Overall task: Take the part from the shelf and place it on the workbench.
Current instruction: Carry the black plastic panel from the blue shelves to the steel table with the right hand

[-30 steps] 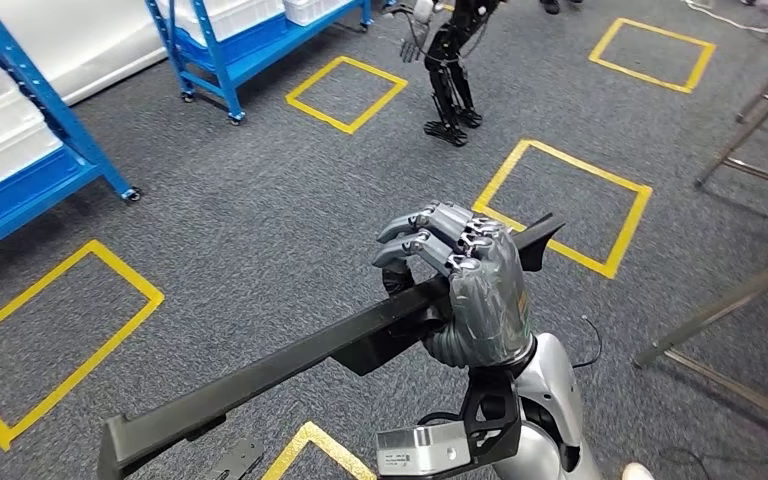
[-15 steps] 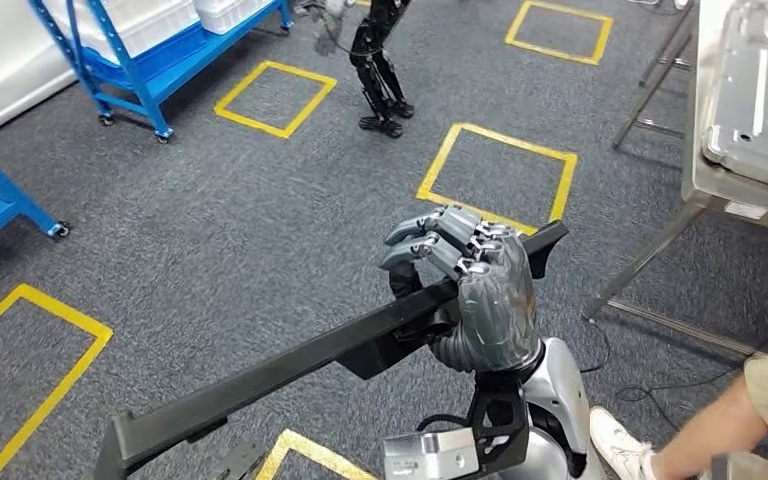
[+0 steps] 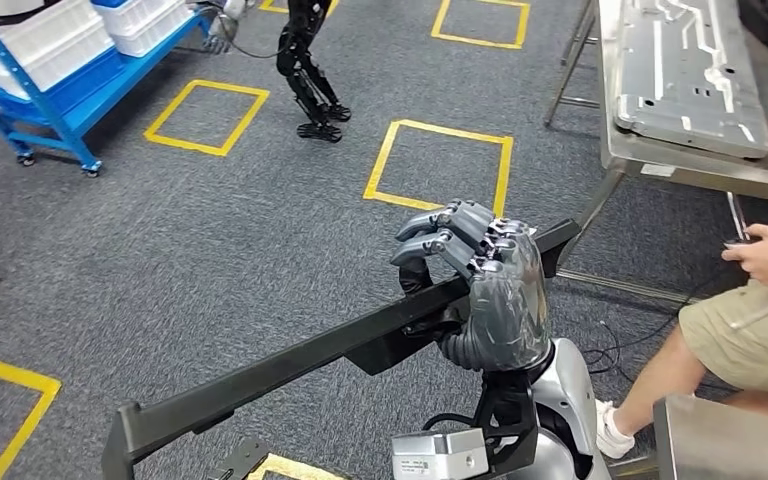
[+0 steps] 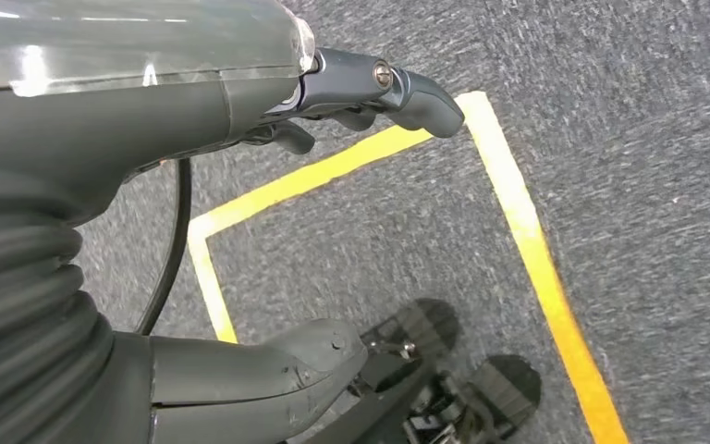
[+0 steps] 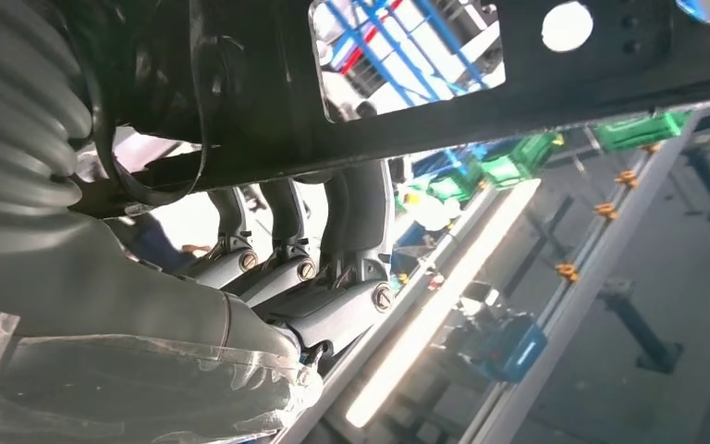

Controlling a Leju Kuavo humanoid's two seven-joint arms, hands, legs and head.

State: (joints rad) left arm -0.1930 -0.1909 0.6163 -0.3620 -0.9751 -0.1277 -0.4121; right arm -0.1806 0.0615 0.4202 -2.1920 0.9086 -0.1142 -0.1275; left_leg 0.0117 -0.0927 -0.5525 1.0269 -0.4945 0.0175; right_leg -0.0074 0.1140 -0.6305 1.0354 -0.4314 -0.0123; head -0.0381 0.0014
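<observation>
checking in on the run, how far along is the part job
The pickup looks done: the right hand grips the long black part in mid-air above the carpet, away from the blue shelf. The carry is in hand. Left to do: reach the workbench, which already bears a grey metal panel, and set the part down.

one black part (image 3: 290,365), one workbench (image 3: 700,170), several yellow floor squares (image 3: 440,165)

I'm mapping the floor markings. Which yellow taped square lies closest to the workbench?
The full square just ahead of the right hand, beside the workbench legs. The others sit farther left, by the blue shelf, or farther away.
</observation>
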